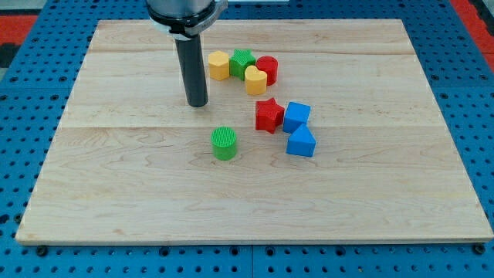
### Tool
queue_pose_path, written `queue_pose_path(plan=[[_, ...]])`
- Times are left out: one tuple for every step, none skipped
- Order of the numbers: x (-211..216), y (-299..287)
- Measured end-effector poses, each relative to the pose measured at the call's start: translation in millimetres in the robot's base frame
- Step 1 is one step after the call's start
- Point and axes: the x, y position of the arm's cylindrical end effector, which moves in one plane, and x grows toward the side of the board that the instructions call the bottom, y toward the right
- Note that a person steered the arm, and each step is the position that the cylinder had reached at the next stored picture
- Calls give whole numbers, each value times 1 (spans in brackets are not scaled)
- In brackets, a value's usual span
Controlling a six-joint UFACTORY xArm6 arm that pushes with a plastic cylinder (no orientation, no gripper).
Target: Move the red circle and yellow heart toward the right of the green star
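The green star (pixel 242 61) sits near the view's top centre. The red circle (pixel 268 69) touches it on the right. The yellow heart (pixel 256 79) lies just below and right of the star, against the red circle. A yellow hexagon (pixel 219 66) touches the star's left side. My tip (pixel 197 103) rests on the board to the lower left of this cluster, apart from all blocks.
A red star (pixel 268 115) and two blue blocks, one (pixel 296 116) beside it and one (pixel 301 142) below, lie right of centre. A green circle (pixel 225 143) stands below my tip. The wooden board (pixel 108 193) lies on a blue pegboard.
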Motion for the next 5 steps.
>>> queue_pose_path(plan=[[0, 11], [-8, 29], [-22, 46], [-25, 76], [-30, 103]])
